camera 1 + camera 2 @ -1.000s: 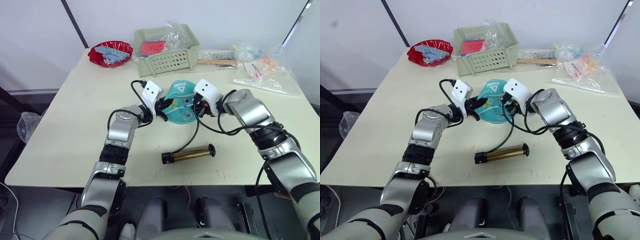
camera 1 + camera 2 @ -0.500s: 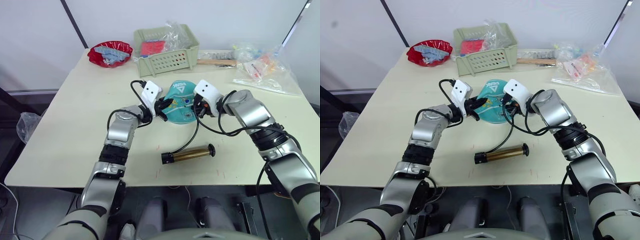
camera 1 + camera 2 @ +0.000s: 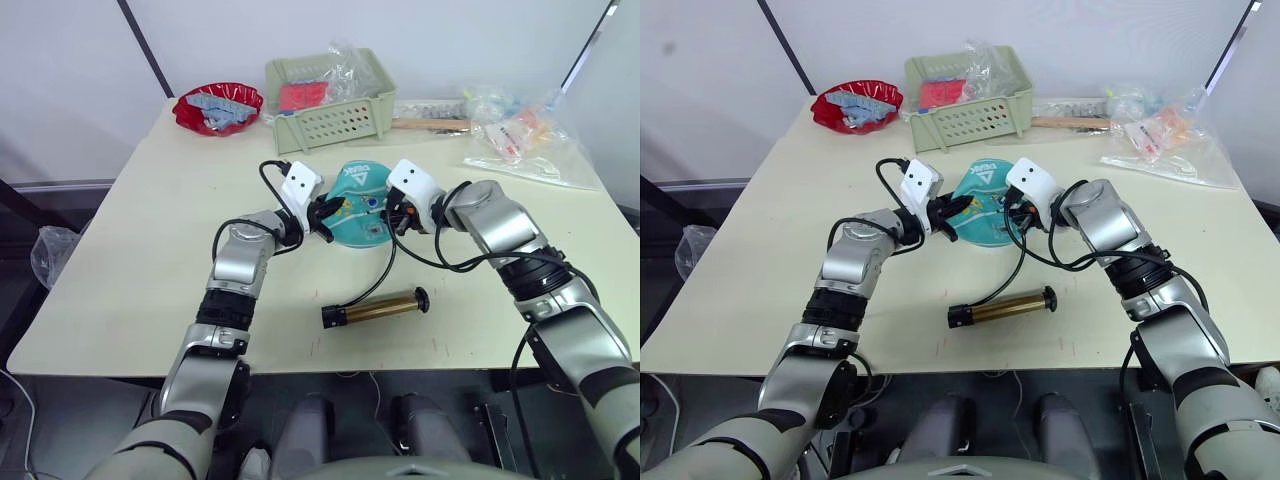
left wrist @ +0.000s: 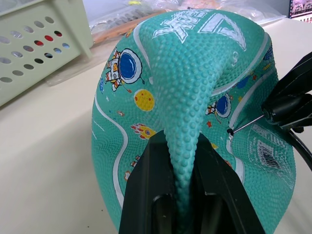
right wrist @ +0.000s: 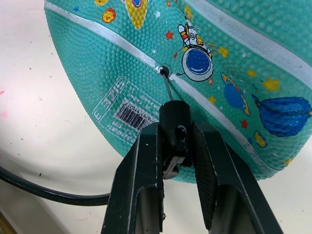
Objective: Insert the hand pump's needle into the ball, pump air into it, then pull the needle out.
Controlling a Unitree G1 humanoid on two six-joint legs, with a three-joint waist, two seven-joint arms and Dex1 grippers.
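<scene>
The teal ball (image 3: 362,203) lies soft and partly flat in the middle of the table. My left gripper (image 4: 183,139) is shut on a raised fold of its skin, at the ball's left side (image 3: 325,214). My right gripper (image 5: 173,127) is shut on the black fitting of the needle (image 5: 167,87), at the ball's right side (image 3: 394,212). The needle's tip sits at the valve hole on a white seam beside the barcode label (image 5: 127,106); how deep it goes I cannot tell. The brass hand pump (image 3: 375,308) lies on the table nearer me, its black hose (image 3: 385,270) curving up to the right gripper.
At the back stand a green basket (image 3: 330,98) and a red bowl (image 3: 220,106). Plastic bags (image 3: 520,135) and a wooden-handled tool (image 3: 435,124) lie at the back right. Bare tabletop (image 3: 140,250) stretches to the left of the ball.
</scene>
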